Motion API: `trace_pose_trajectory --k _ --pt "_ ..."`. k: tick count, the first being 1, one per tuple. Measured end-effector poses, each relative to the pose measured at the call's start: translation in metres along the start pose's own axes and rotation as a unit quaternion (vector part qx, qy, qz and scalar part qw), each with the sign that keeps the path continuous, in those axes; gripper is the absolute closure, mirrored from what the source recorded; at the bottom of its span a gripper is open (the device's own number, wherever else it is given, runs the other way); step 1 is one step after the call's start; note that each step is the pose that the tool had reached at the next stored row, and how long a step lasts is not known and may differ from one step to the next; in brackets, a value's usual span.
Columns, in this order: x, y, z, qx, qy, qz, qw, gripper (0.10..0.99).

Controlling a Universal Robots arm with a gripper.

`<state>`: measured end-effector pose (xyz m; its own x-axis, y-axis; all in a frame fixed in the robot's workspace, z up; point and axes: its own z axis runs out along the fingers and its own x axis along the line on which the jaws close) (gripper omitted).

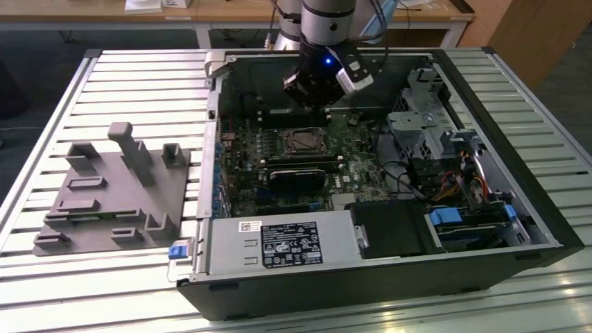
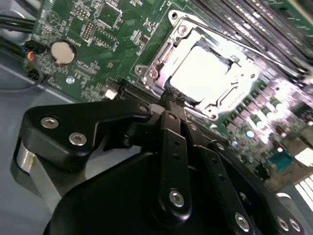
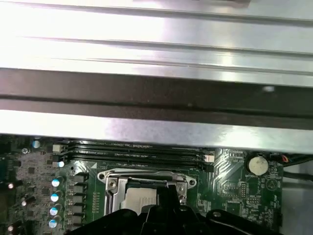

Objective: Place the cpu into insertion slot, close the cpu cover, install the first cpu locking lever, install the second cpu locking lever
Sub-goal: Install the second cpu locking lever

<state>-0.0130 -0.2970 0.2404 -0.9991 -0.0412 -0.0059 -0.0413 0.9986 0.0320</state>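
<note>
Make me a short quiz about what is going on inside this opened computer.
1. True or false: the chip already lies in its socket, with the metal cover framing it.
2. The gripper is nearest to: A) the grey rack on the table, B) the socket, C) the labelled box at the case's front.
3. What small round silver thing sits on the green board beside the socket?

Key: 1 true; 2 B; 3 a coin battery.
</note>
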Motion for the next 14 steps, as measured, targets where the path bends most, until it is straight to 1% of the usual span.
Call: trace_pose_trajectory --k 2,3,5,8,14 --pt "-0.0001 0.0003 -0.0072 -0.0001 0.0 0.0 1.0 0.98" --pt "-0.0001 0.0003 -0.0084 0.0001 0.0002 0.0 1.0 0.98" --pt "-0.0001 0.0001 -0.0085 -0.0001 0.0001 0.0 1.0 0.98" --pt "0.0001 -0.0026 -0.0087 0.0001 0.0002 0.0 1.0 0.98" --pt "0.0005 -0.013 -0.009 0.0001 0.0002 0.0 1.0 0.98"
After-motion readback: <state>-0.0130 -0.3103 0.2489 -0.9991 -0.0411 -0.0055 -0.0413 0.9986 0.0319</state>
